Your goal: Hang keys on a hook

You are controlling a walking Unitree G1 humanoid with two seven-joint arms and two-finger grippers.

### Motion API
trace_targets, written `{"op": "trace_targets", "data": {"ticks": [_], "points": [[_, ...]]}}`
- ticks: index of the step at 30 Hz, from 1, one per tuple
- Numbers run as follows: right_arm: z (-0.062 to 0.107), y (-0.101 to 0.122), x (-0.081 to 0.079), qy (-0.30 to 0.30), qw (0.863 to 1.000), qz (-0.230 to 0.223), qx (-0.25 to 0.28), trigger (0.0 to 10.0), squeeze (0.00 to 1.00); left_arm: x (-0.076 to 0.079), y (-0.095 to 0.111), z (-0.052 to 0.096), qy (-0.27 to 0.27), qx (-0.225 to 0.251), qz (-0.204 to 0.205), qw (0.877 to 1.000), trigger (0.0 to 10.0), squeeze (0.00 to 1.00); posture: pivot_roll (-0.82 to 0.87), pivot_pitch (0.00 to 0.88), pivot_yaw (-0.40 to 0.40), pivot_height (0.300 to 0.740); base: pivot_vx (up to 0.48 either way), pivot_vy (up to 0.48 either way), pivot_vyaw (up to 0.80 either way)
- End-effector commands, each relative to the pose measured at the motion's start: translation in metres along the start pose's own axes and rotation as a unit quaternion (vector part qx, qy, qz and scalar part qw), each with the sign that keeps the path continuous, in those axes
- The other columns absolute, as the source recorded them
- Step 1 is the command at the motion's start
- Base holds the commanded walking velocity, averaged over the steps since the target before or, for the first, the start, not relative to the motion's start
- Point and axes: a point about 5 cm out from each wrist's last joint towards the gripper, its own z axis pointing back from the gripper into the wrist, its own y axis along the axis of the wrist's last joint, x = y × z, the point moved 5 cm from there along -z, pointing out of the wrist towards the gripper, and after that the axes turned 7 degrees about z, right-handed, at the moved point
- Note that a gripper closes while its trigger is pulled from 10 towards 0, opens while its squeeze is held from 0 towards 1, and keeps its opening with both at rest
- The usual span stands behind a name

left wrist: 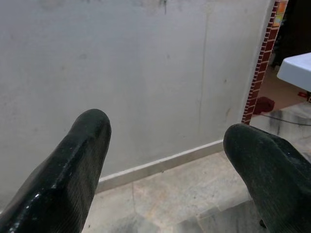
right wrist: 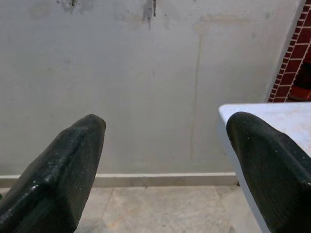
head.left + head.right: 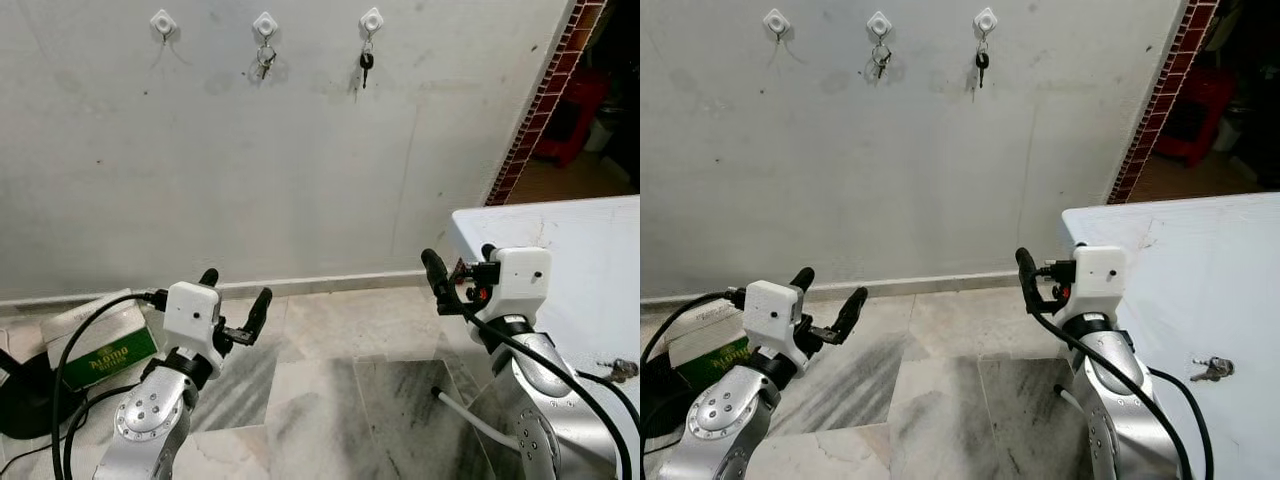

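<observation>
We stand before a pale, scuffed plaster wall (image 3: 300, 150) with three small white square hooks in a row high up. The leftmost hook (image 3: 162, 22) is bare. The middle hook (image 3: 264, 24) carries a silvery bunch of keys (image 3: 265, 60), and the right hook (image 3: 371, 19) carries a single dark-headed key (image 3: 366, 64). At the far left of the grey-veined marble floor (image 3: 330, 400) lies a white and green carton (image 3: 100, 350), with black cables looping beside it.

Our left gripper (image 3: 232, 300) hovers high over the floor, its two long ribbed black fingers spread wide and holding nothing. Our right gripper (image 3: 455, 272) sits by the far left corner of the white bench (image 3: 1200, 260), fingers likewise parted and empty. The keys (image 3: 1212, 369) we must hang, a small metallic cluster on a ring, lie flat on the smooth bench top to the right of our right arm, behind the gripper's reach.

The risks from here, in our judgement: thin metal lying flat on a slick surface may skid away from blunt fingertips or be nudged off the bench edge. The arm must fold back awkwardly to reach them. The hooks are small and high, so a ring pinched at the wrong angle could miss the peg and drop, and a careless swing might knock down the keys already hung.
</observation>
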Motion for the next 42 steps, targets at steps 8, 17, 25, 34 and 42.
{"op": "trace_targets", "data": {"ticks": [8,17,25,34,42], "points": [[0.0004,0.0011,-0.0017,0.001,1.000,-0.003,0.003,10.0,0.00,-0.0034,-0.0031,0.0008,0.005,-0.010,-0.002,1.000,10.0,0.00,0.02,0.000,0.029,0.740,-0.277,-0.265,0.00],[0.0003,0.0014,-0.0010,0.000,1.000,-0.002,0.003,10.0,0.00,-0.0028,-0.0030,0.0007,0.003,-0.009,-0.001,1.000,10.0,0.00,0.02,0.000,0.029,0.740,-0.137,-0.182,0.00],[-0.0002,0.0004,0.0002,-0.003,1.000,-0.005,-0.001,10.0,0.00,-0.0016,-0.0015,0.0007,-0.004,-0.004,0.012,1.000,10.0,0.00,0.02,0.000,0.030,0.740,0.000,0.000,-0.10],[0.0001,0.0014,-0.0002,-0.002,1.000,-0.003,0.003,10.0,0.00,-0.0054,-0.0005,0.0002,0.004,-0.001,0.017,1.000,10.0,0.00,0.02,0.000,0.029,0.740,0.000,0.000,-0.69],[0.0001,0.0031,-0.0007,-0.001,1.000,-0.002,0.007,10.0,0.00,-0.0056,-0.0008,0.0000,0.003,-0.001,0.020,1.000,10.0,0.00,0.02,0.000,0.030,0.740,0.000,0.000,0.00]]}}
